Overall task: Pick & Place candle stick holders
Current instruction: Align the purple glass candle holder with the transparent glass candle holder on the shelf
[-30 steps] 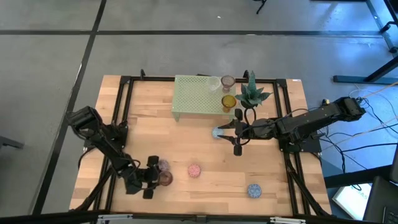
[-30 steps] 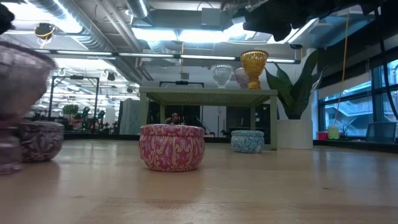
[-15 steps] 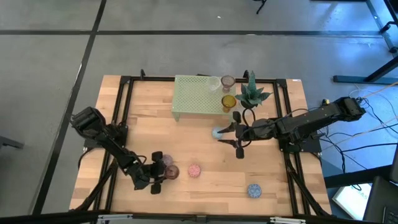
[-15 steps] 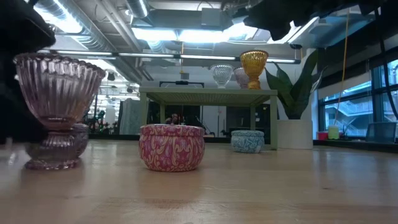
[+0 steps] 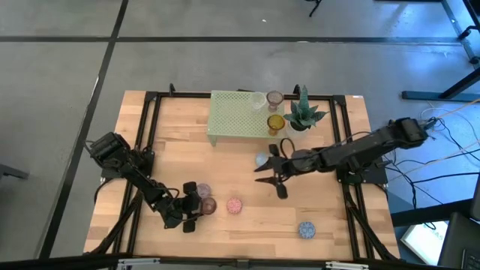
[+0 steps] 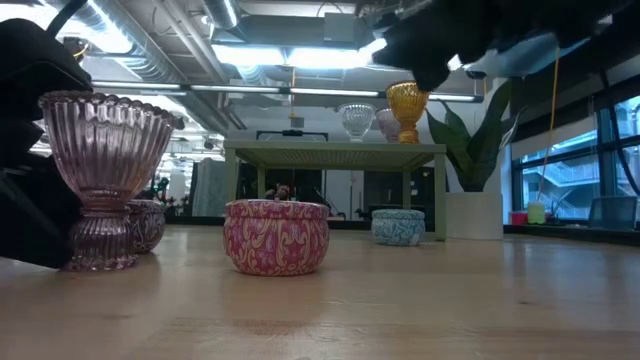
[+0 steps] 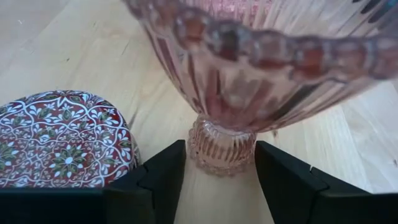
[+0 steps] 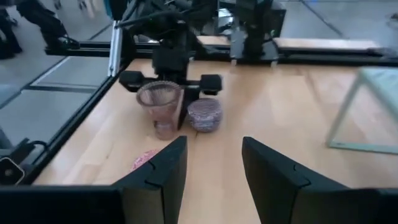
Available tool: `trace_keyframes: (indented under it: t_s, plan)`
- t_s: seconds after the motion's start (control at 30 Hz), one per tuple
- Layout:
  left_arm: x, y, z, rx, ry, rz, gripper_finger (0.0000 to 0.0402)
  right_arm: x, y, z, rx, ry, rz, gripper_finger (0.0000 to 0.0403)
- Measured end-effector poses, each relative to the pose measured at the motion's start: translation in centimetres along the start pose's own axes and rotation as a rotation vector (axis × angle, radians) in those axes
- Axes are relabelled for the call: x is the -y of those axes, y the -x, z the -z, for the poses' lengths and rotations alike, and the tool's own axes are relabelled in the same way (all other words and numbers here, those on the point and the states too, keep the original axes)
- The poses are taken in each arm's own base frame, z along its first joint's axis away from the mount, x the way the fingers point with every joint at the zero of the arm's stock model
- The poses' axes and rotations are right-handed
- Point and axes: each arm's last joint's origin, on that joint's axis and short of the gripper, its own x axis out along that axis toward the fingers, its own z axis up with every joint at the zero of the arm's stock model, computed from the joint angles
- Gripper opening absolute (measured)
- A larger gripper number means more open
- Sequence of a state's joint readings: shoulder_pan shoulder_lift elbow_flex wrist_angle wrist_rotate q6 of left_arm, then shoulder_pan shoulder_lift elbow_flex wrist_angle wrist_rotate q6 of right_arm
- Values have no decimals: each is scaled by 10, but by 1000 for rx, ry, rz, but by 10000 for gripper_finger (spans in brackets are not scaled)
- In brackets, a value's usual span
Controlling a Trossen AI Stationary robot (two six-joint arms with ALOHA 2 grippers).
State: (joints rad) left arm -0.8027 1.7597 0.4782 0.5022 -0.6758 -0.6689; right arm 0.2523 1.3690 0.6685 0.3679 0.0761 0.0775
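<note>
Wooden table top (image 5: 180, 161) in a black frame, grey floor around it. Left gripper (image 5: 188, 207) sits at roughly 7 o'clock on the table, jaws spread either side of the stem of a pink ribbed goblet holder (image 6: 104, 170); in the left wrist view the fingers (image 7: 155, 180) flank the foot with small gaps, so we read it as standing on the wood and not pinched, though contact is hard to rule out. Just beside it we see a mauve patterned tin holder (image 8: 204, 115), and a pink patterned tin (image 6: 276, 236) a bit toward centre. Right gripper (image 5: 271, 177) hovers near table centre, jaws part open and holding nothing. A pale blue tin (image 5: 261, 159) lies just beside it toward 12 o'clock. Another blue tin (image 5: 306, 229) sits at about 5 o'clock, well apart from both arms. At 12 o'clock stands the pale green perforated stand (image 5: 232, 116), carrying a clear holder (image 5: 259, 100), a mauve glass holder (image 5: 274, 99) and an amber goblet holder (image 6: 408, 103) at its 3 o'clock end. Potted plant (image 5: 305, 114) stands just beside that end.
</note>
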Motion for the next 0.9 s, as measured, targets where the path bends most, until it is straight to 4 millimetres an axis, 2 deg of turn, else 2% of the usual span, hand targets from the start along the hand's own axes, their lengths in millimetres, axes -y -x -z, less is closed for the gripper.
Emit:
trace_keyframes:
  t_s: [0.1,0.23,0.37,0.57,0.73,0.9]
  plan:
    - [0,0,0,1,-1,0,192,-2,-17,11,-4,-41,-50,154]
    - [0,0,0,3,1,-2,192,-4,-33,21,23,-78,-123,126]
    - [0,0,0,6,1,-4,192,-6,-42,27,51,-98,-165,81]
    - [0,0,-1,15,1,-15,192,-6,-55,38,4,-98,-160,8]
    - [0,2,-4,35,5,-23,192,-8,-77,30,10,-89,-166,12]
    - [-1,2,-6,36,-1,-23,192,-13,-105,25,0,-39,-244,4]
